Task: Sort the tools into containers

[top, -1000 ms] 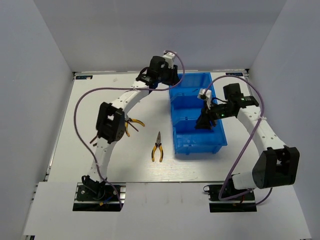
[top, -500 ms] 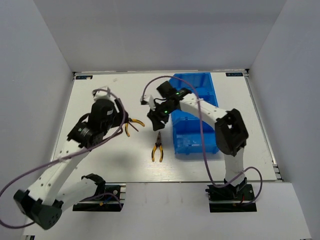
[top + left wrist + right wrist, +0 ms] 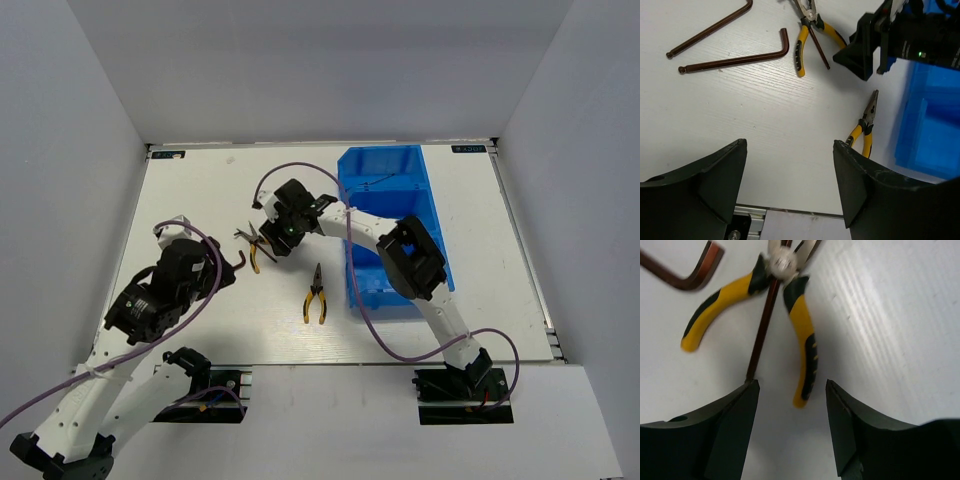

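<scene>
The blue three-compartment bin (image 3: 380, 153) stands right of centre. One pair of yellow-black pliers (image 3: 257, 251) lies open left of it, with a thin dark hex key (image 3: 765, 315) between its handles (image 3: 802, 340). My right gripper (image 3: 273, 242) hovers open and empty just above these pliers (image 3: 782, 265). A second pair of pliers (image 3: 316, 296) lies nearer the front. Two brown hex keys (image 3: 710, 30) (image 3: 740, 57) lie left of the open pliers, mostly under my left arm in the top view. My left gripper (image 3: 208, 272) is open and empty, above the table's front left.
The right arm stretches across the bin's near compartment, and its gripper (image 3: 865, 50) shows in the left wrist view. Purple cables loop around both arms. The table's front rail (image 3: 750, 220) lies just below the left gripper. White walls enclose the table.
The right gripper has left the bin and swung left to over the open pliers. The left arm has pulled back from the far side to the near left.
</scene>
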Tool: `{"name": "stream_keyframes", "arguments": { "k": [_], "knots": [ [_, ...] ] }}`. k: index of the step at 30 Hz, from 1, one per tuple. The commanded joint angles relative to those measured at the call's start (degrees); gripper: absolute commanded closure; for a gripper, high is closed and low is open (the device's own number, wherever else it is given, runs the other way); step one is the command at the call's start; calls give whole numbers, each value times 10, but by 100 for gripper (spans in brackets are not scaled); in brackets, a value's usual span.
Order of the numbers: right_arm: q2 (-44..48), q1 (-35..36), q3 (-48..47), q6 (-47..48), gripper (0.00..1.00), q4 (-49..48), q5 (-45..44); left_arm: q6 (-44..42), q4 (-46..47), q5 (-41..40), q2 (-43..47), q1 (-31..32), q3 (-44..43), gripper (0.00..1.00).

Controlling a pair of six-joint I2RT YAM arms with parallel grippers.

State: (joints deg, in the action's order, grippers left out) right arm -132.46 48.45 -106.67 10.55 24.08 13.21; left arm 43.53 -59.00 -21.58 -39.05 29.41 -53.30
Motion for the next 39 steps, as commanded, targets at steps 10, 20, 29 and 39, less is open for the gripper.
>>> {"name": "stream_keyframes", "arguments": {
  "k": [10,20,29,39],
  "knots": [
    [-53,3,-49,-15,41,-74,-17,-38,-6,8,-28,0,-21,19],
    [-37,11,26,3,69,-66,-29,-62,11,8,-50,0,-31,18],
    [-4,11,46,8,100,-64,-57,-62,17,18,-39,0,-25,18],
    [121,-25,-12,-68,100,-42,65,-94,63,39,-24,0,-12,18]
  ]
}}
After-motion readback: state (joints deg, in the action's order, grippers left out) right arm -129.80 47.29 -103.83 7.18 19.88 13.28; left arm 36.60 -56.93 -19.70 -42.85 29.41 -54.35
